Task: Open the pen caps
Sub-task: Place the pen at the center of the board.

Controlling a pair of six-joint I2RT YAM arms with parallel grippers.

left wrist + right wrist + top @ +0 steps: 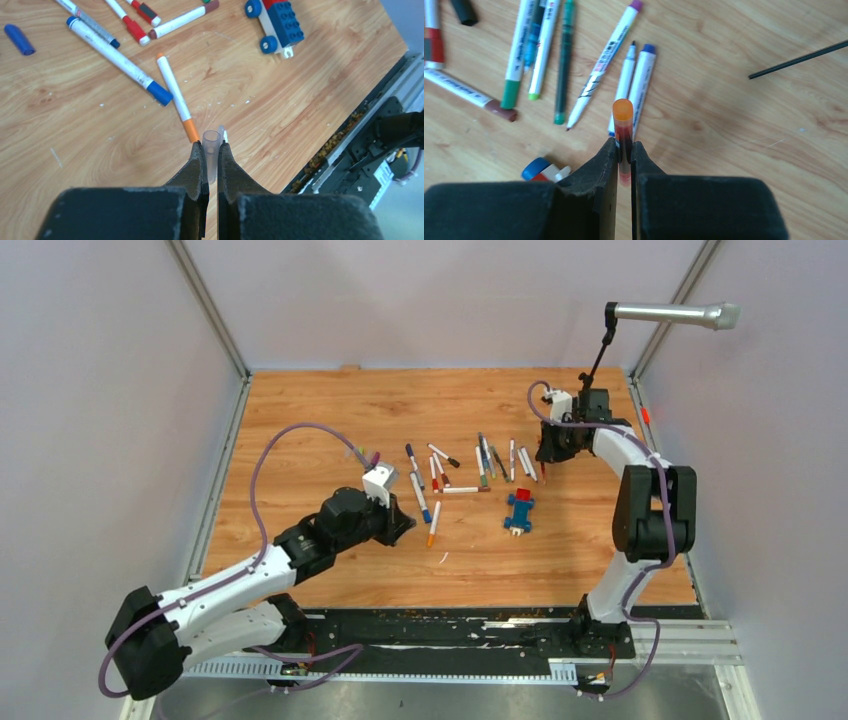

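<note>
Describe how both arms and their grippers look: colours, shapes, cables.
Both the left arm and right arm have white links joined by chunky black joint housings, with a purple cable looping alongside each. A white boxy camera block sits at the left wrist. The left gripper and right gripper each have two black wedge-shaped fingers tapering to narrow tips.

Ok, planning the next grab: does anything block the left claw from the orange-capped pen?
Only its own load: the left claw is shut on a clear cap. No other thing lies between it and the orange cap.
</note>
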